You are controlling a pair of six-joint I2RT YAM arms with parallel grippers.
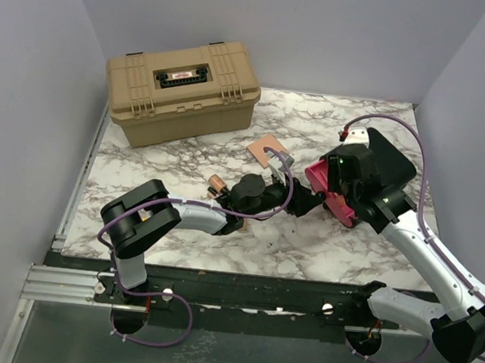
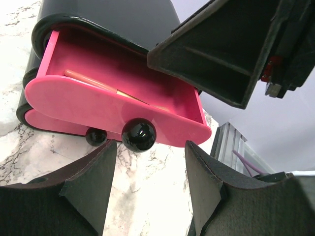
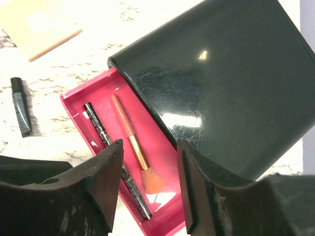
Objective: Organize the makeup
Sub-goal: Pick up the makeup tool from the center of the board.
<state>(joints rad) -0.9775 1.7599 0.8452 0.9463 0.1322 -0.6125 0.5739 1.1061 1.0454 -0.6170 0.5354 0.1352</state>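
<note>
The black box (image 3: 221, 73) has its top pink drawer (image 3: 170, 206) pulled out. In the drawer lie a slim black patterned tube (image 3: 101, 130) and a pink-handled brush (image 3: 129, 135). My right gripper (image 3: 149, 145) hangs open just above the drawer with nothing between its fingers. My left gripper (image 2: 150, 162) is open in front of the drawer's black knob (image 2: 139, 133), apart from it and low over the marble. On the table lie a flat square copper-pink compact (image 1: 265, 149), a small black tube (image 3: 19, 105) and a copper lipstick tube (image 1: 218, 182).
A closed tan toolbox (image 1: 183, 89) stands at the back left. A second pink drawer with its own knob (image 2: 96, 136) sits shut below the open one. Grey walls bound the marble table (image 1: 179, 248) on three sides.
</note>
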